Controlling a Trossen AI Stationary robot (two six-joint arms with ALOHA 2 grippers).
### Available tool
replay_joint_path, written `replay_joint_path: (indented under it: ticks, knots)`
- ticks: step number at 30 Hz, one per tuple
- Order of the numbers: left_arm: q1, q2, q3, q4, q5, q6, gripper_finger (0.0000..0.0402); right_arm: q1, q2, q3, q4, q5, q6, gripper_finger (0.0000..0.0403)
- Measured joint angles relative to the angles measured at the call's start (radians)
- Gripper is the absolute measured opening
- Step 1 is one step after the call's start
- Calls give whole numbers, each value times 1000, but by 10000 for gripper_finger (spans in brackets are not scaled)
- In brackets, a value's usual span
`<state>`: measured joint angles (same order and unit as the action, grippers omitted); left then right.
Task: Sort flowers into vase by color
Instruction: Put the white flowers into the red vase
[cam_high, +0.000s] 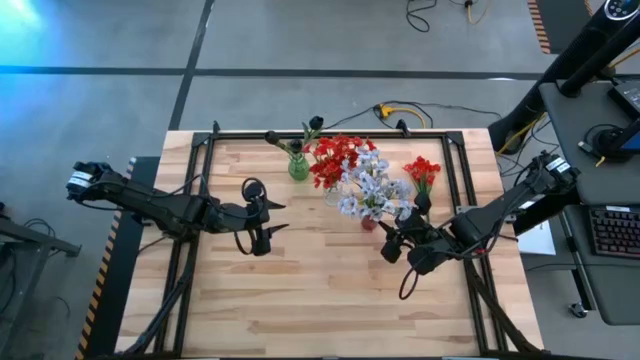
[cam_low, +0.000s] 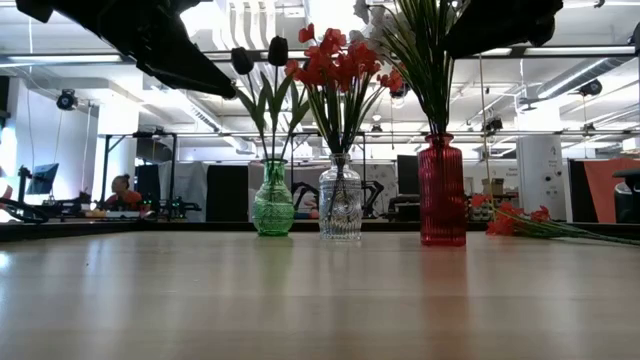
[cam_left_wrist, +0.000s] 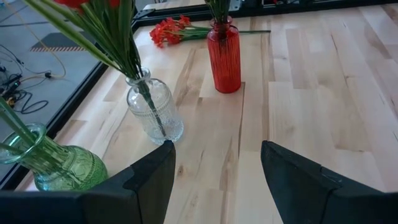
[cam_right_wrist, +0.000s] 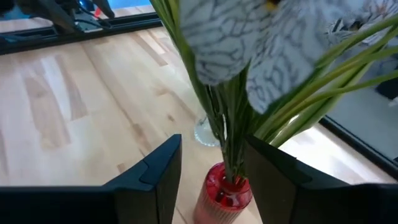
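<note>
Right gripper (cam_right_wrist: 208, 171), jaws apart around pale blue-white stems (cam_right_wrist: 233, 134) above the red vase (cam_right_wrist: 225, 190), could snag them withdrawing, tipping it.

Left gripper (cam_left_wrist: 214, 171) waits open, nearest the green vase.

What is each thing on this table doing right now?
green vase: upright, holds dark buds
clear vase: upright, holds red flowers
red vase: upright, holds pale flowers
loose red spray: lying on table
right gripper: open around pale stems
left gripper: open, empty

arms: black, jointed | cables: black loops | left hand (cam_high: 262, 222) fingers: dark, flat
</note>
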<state>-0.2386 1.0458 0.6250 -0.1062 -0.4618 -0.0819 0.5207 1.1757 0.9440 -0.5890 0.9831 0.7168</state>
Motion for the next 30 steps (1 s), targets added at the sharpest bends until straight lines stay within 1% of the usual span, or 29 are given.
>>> replay_joint_path:
  ticks: [6, 9, 12, 16, 24, 30]
  knots:
    - [0, 0, 0, 0, 0, 10, 220, 5, -15, 0, 11, -16, -5, 151]
    - [0, 0, 0, 0, 0, 10, 220, 5, -18, 0, 66, -15, -48, 148]
    - [0, 0, 0, 0, 0, 9, 220, 5, -18, 0, 118, -17, -97, 153]
    - [0, 0, 0, 0, 0, 10, 220, 5, -18, 1, 129, -13, -112, 165]
    - [0, 0, 0, 0, 0, 17, 220, 5, -24, 1, 127, 25, -113, 174]
    - [0, 0, 0, 0, 0, 17, 220, 5, -24, 1, 127, 60, -119, 158]
